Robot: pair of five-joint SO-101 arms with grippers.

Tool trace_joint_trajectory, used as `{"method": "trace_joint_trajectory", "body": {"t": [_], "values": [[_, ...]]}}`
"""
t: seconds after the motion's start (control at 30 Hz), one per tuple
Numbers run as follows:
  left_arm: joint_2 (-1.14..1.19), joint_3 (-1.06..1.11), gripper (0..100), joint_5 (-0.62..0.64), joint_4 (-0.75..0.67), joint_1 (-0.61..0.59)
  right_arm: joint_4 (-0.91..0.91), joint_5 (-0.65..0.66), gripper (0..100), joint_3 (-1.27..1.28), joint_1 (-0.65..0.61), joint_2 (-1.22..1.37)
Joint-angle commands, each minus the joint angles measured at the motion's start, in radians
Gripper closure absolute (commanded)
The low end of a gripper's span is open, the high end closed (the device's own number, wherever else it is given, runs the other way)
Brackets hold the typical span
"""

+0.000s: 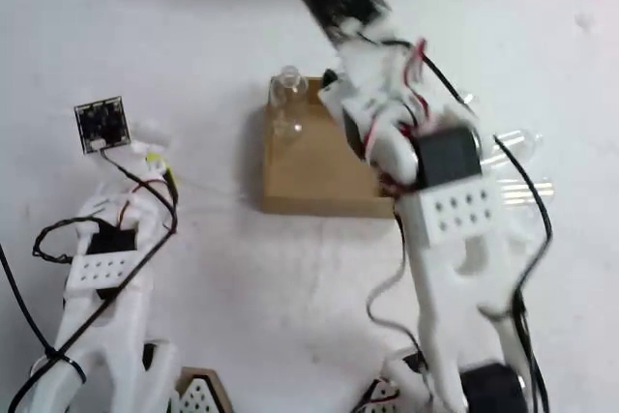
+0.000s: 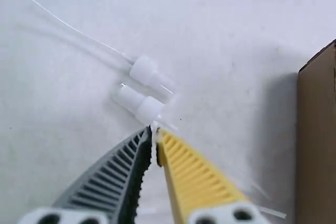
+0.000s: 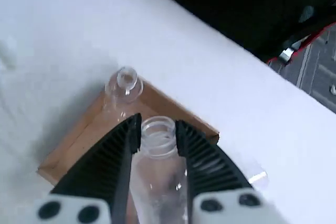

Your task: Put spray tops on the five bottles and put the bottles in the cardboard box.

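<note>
Two topless bottles at box (image 1: 319, 202): corner bottle (image 3: 125, 83) upright inside, held bottle (image 3: 157, 171) clamped by the neck in right gripper (image 3: 157, 127) over box, seemingly boxed too early. Left gripper (image 2: 154, 135) pinched shut on near top (image 2: 140, 106), likely for capping; far top (image 2: 148, 72) just beside, crowding it. Spare bottles (image 1: 517, 147) lying on table beside box.

Cardboard box (image 2: 318, 135) cut by frame edge; gripped bottle (image 3: 157, 177) base hidden.
</note>
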Motion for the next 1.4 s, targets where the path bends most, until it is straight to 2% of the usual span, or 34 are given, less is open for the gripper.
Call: {"method": "trace_joint_trajectory", "body": {"t": [0.0, 0.1, 0.2, 0.37, 0.57, 0.87, 1.1, 1.37], "values": [[-0.013, -0.008, 98, 0.015, -0.029, 0.015, -0.503, -0.133, 98.2, 0.410, 0.061, -0.205], [-0.013, -0.008, 98, 0.015, -0.029, 0.015, -0.872, -0.160, 98.3, 0.651, 0.074, -0.237], [-0.013, -0.008, 98, 0.014, -0.029, 0.028, -1.152, -0.160, 98.3, 0.784, 0.076, -0.194], [-0.013, -0.008, 98, -0.057, -0.029, 0.047, -1.346, -0.163, 98.3, 0.793, 0.084, 0.013], [-0.013, -0.008, 98, -0.055, -0.029, 0.048, -1.531, -0.166, 98.3, 0.730, 0.108, 0.283], [-0.012, -0.005, 98, -0.061, -0.055, 0.064, -1.670, -0.158, 98.2, 0.715, 0.102, 0.415], [-0.012, -0.005, 98, -0.061, -0.055, 0.062, -1.670, -0.160, 98.1, 0.623, 0.101, 0.516], [-0.012, -0.005, 98, -0.061, -0.057, 0.062, -1.693, -0.158, 98.2, 0.646, 0.062, 0.519]]}}
